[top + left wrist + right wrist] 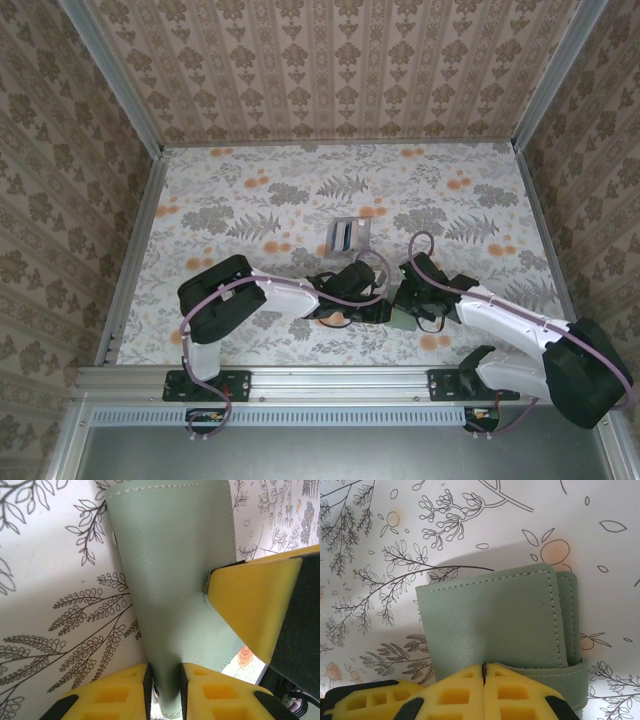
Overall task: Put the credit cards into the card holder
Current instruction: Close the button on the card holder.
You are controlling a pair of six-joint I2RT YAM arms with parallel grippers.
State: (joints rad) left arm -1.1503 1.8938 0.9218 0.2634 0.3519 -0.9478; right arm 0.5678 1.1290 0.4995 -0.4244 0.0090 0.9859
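Note:
A pale green stitched leather card holder (pixel 490 615), folded with a strap at one side, is held just above the floral cloth between both arms (pixel 402 320). My left gripper (pixel 164 680) is shut on one end of its leather (pixel 170 580). My right gripper (pixel 484 672) is shut on the end of its strap; one of its yellow fingers (pixel 250 605) presses the holder's side in the left wrist view. In the top view the two grippers meet, left (pixel 380 311) and right (pixel 408 303). The credit cards (pixel 345 235), a small silvery-grey stack with dark and blue stripes, lie farther back.
The floral tablecloth (pixel 250 200) covers the table. Patterned walls with metal rails (pixel 135 260) close in the left, right and back sides. Both arms' elbows and purple cables crowd the near left and right.

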